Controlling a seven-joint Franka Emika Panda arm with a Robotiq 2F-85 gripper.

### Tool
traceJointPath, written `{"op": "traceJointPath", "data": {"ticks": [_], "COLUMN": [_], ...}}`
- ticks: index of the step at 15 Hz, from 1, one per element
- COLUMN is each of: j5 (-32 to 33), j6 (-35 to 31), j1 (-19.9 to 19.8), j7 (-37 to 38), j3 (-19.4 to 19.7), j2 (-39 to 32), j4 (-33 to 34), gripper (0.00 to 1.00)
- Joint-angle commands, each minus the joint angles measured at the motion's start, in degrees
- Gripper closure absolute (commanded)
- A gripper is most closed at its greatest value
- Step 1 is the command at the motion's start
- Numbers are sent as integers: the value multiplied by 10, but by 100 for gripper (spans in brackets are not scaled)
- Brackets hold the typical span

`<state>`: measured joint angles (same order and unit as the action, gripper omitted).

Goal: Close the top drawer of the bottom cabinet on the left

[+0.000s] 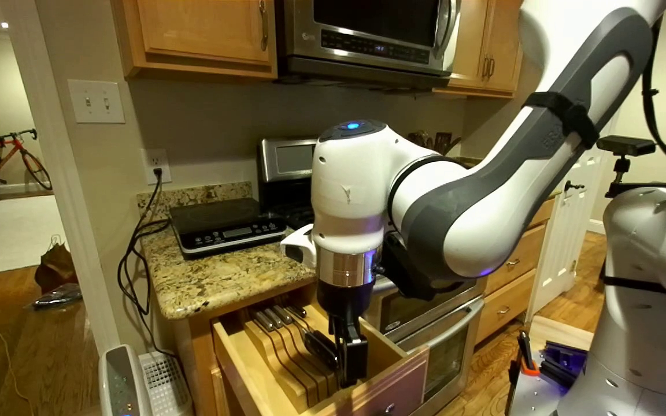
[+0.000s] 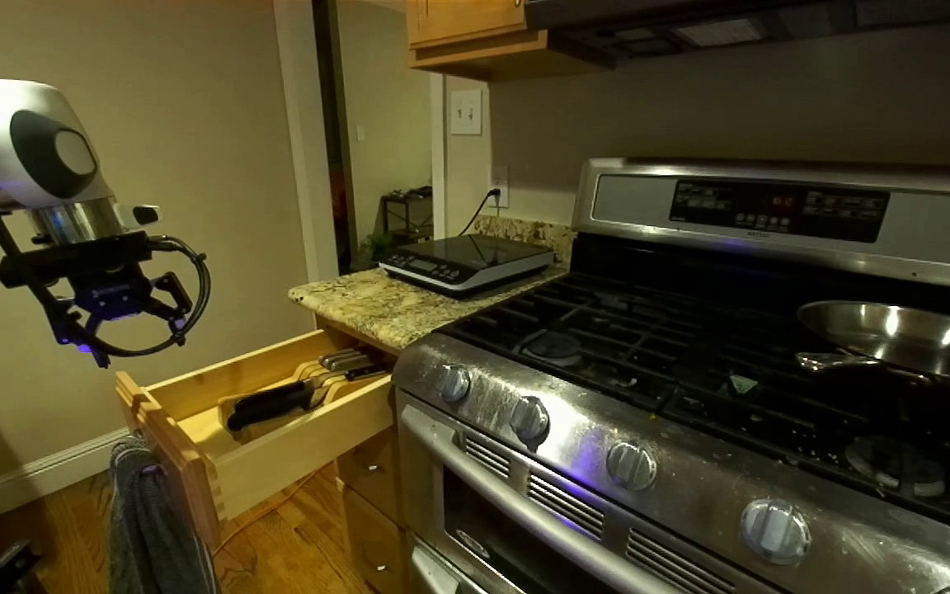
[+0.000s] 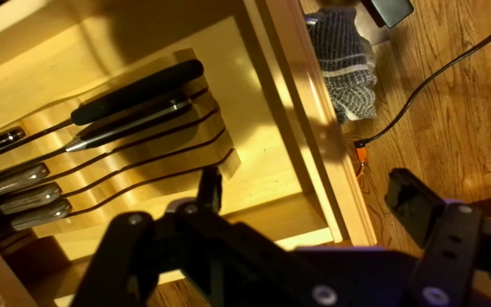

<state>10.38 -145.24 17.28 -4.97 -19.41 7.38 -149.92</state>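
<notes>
The wooden top drawer (image 1: 393, 384) is pulled out from under the left counter. It also shows open in an exterior view (image 2: 302, 445) and in the wrist view (image 3: 313, 123). A wooden knife block with black- and grey-handled knives (image 3: 143, 89) lies inside it. My gripper (image 1: 351, 370) is empty and points down. In an exterior view the gripper (image 2: 141, 346) hangs above the drawer front, apart from it. In the wrist view the gripper (image 3: 305, 177) has its fingers wide apart, one over the drawer's inside and one past its front panel.
A grey towel (image 2: 149, 528) hangs at the drawer front. The stove (image 2: 607, 462) stands right beside the drawer, with a pan (image 2: 912, 338) on top. A portable cooktop (image 1: 229, 228) sits on the granite counter (image 1: 194, 289). A white appliance (image 1: 122, 381) stands on the floor by the cabinet.
</notes>
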Motion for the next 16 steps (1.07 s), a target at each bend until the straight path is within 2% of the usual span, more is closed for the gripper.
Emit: {"op": "traceJointPath", "data": {"ticks": [1,5,7,10,16], "j5": [1,5,63,84,83], "j6": [1,-16,-15,-42,-86], "j1": [5,6,-3,1,8], "j7": [-1,-6,22,12,-13], "j3": [4,2,-7,-3,3], "j2": [-1,-11,-31,-70,-137], "j4": [0,-2,3,8,26], "gripper": [0,0,0,0,0]}}
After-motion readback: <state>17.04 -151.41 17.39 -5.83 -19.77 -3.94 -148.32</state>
